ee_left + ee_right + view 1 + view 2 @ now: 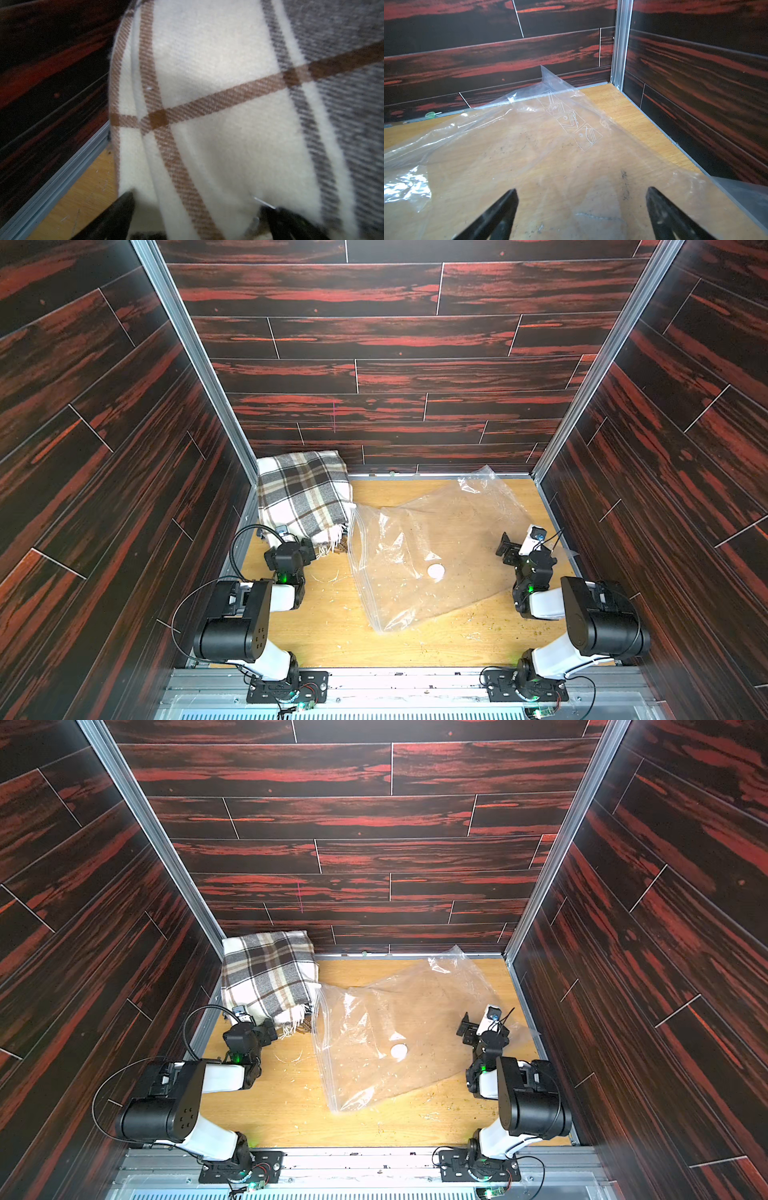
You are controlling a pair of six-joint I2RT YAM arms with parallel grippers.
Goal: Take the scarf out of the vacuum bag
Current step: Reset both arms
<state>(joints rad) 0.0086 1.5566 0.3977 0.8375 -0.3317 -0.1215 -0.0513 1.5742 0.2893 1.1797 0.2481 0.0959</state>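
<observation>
Left gripper [198, 200] spread wide and gripping nothing, its 2 fingers at the near edge of the folded plaid scarf [301, 493]. The scarf sits in the far left corner, outside the bag. Right gripper [581, 189] also wide apart, holding nothing, over the right part of the clear vacuum bag [419, 531]. The bag lies flat mid-table [332, 635], white valve [435, 571] up, just beside the scarf.
</observation>
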